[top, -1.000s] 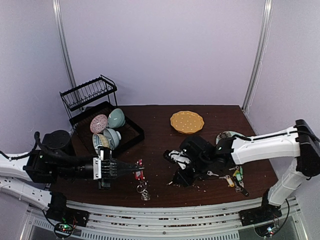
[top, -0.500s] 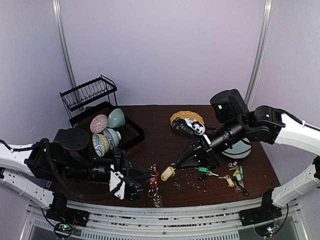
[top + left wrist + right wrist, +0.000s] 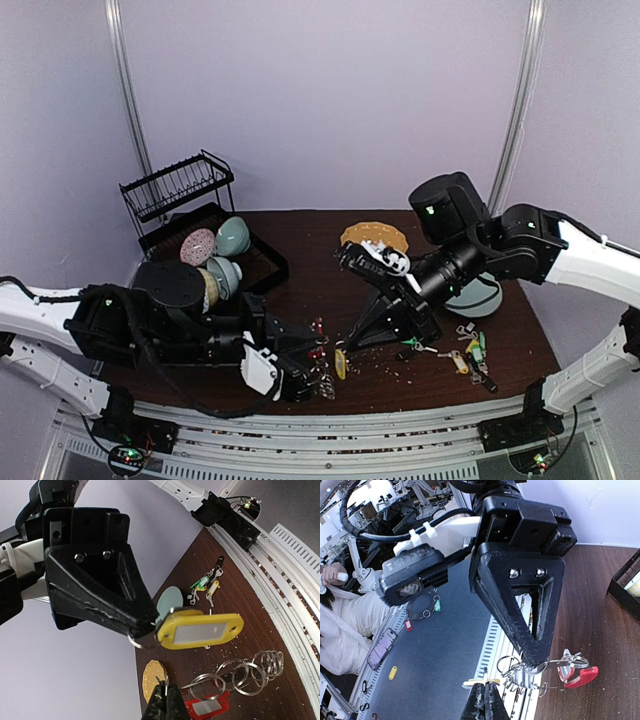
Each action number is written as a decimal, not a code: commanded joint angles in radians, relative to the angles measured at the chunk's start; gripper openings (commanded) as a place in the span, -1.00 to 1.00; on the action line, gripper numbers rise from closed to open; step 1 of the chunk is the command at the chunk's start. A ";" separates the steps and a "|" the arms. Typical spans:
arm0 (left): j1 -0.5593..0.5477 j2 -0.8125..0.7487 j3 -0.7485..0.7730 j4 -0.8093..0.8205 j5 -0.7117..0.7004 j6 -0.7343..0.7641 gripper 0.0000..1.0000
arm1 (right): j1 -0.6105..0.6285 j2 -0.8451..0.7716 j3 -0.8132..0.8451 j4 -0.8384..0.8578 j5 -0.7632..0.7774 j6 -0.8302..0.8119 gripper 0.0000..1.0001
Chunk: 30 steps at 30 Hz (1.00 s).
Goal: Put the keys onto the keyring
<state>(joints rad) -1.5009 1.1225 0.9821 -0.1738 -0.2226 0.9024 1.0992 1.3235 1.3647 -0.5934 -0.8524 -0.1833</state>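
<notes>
My left gripper (image 3: 312, 370) is shut on the keyring (image 3: 320, 368), a bunch of silver loops (image 3: 235, 675) with a red plastic piece (image 3: 207, 707), held just above the table's front edge. In the left wrist view my gripper (image 3: 167, 689) pinches one thin loop. My right gripper (image 3: 346, 348) is shut on a key with a yellow tag (image 3: 340, 362), hanging close to the right of the keyring. It grips the tag's small ring (image 3: 142, 639). Seen from the right wrist, my gripper (image 3: 485, 686) holds the tag edge-on, near the keyring (image 3: 530, 672). Several more keys (image 3: 465, 350) lie at the right.
A yellow dotted plate (image 3: 375, 236) lies at the back centre, and a teal plate (image 3: 482, 296) is partly hidden under the right arm. A black dish rack (image 3: 250, 270) with bowls stands at the back left. Small crumbs dot the table (image 3: 300, 290).
Both arms rose and closed in on each other. The left gripper carried the keyring rightward; the right gripper brought the yellow-tagged key left and down, close beside it.
</notes>
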 commanded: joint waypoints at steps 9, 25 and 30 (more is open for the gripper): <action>-0.019 -0.013 0.031 0.088 -0.025 -0.065 -1.00 | 0.003 0.008 -0.016 0.062 0.111 0.026 -1.00; -0.022 -0.029 0.022 0.097 -0.029 -0.071 -1.00 | 0.004 0.020 -0.023 0.049 0.064 0.005 -1.00; -0.024 -0.027 0.021 0.097 -0.032 -0.072 -1.00 | 0.003 0.025 -0.020 0.042 0.023 -0.008 -1.00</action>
<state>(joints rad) -1.5204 1.1191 0.9897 -0.1551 -0.2436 0.8455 1.0992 1.3346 1.3529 -0.5282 -0.7826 -0.1734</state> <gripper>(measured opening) 0.005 0.015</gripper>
